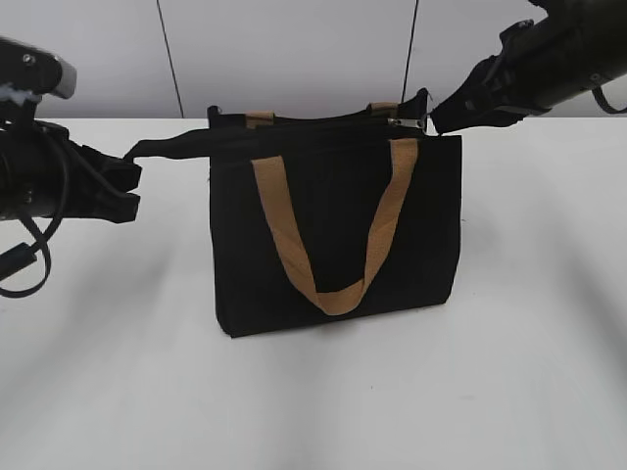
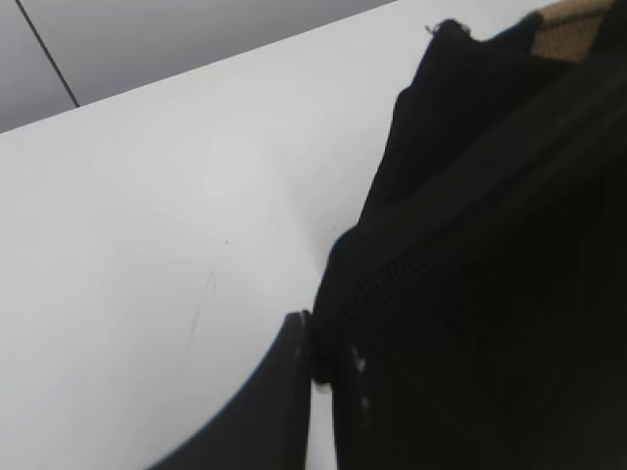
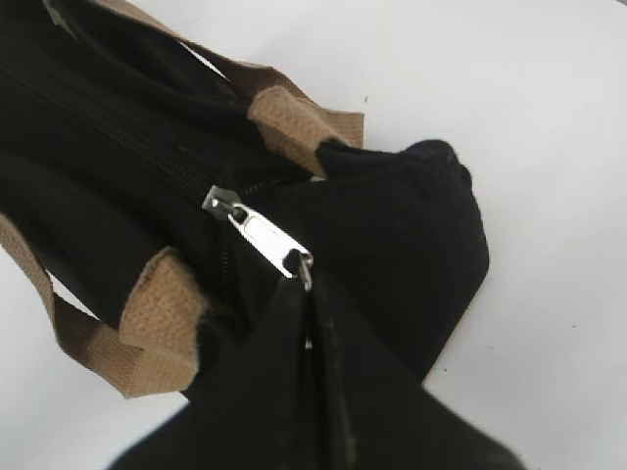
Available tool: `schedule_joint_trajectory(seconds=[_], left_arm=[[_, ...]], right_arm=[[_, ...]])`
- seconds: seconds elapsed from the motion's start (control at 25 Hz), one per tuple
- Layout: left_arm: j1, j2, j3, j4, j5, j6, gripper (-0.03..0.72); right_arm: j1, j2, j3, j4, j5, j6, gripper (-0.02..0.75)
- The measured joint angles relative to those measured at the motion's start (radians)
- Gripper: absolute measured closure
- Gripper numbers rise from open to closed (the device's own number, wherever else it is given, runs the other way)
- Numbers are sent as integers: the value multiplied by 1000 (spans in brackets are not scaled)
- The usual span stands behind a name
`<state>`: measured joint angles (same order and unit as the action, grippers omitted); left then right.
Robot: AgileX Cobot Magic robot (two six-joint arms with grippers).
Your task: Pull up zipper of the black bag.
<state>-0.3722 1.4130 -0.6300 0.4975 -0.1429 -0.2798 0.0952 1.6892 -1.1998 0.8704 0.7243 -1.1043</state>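
Observation:
The black bag stands upright on the white table, one tan handle hanging down its front. My left gripper is shut on a black fabric tab at the bag's left top end, pulled out to the left. My right gripper is shut on the silvery pull tab of the zipper, at the bag's right top corner. The zip line runs closed along the top edge.
The white table spreads around the bag. A pale wall with dark seams stands behind. Both dark arms reach in from the left and right edges.

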Motion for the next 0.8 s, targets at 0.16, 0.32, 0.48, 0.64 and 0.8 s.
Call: schedule_joint_trajectory(seconds=[0.16,0.32,0.48,0.64,0.8], left_arm=[[0,0,0,-66,15,0,664],[-10,-14,0,-129,67,-1,511],[-46,-68,0,-218,172,-4,291],[-81,-126,0,-323,316,-4,264],[-110,-200,0,-394,424,-4,264]], right_arm=[[9,-17,0,-3,3,8,614],[14,-59,0,-6,41,30,388],[14,-92,7,-29,87,74,332],[16,-137,76,-59,94,108,325],[38,-209,189,-81,27,117,325]])
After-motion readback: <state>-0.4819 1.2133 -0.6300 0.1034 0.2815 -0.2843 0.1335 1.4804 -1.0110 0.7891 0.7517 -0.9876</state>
